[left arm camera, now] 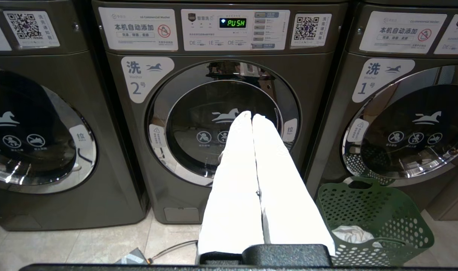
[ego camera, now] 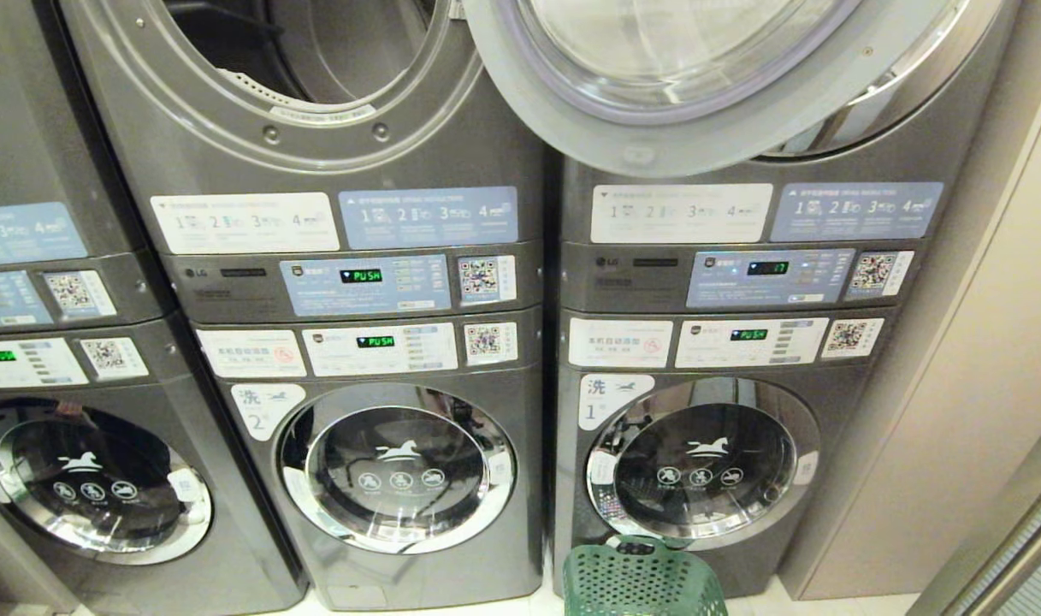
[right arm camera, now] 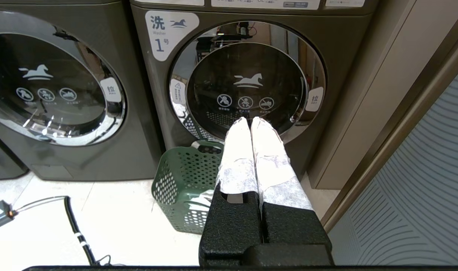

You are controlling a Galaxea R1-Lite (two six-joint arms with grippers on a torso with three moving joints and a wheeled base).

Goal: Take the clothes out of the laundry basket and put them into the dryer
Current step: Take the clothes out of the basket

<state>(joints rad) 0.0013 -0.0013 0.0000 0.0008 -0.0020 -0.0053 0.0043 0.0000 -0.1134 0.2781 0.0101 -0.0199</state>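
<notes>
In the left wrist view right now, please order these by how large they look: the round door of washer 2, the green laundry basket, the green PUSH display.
1. Round door of washer 2, largest.
2. Laundry basket; it stands nearer the camera and is partly cut off, so its apparent size is unsure.
3. PUSH display, smallest.

Pale glossy floor tiles (right arm camera: 131,226) reflect the room light — a black cable (right arm camera: 76,229) trails across them. A beige wall panel (ego camera: 973,359) stands at the right, beside a ribbed grey surface (right arm camera: 424,195).
</notes>
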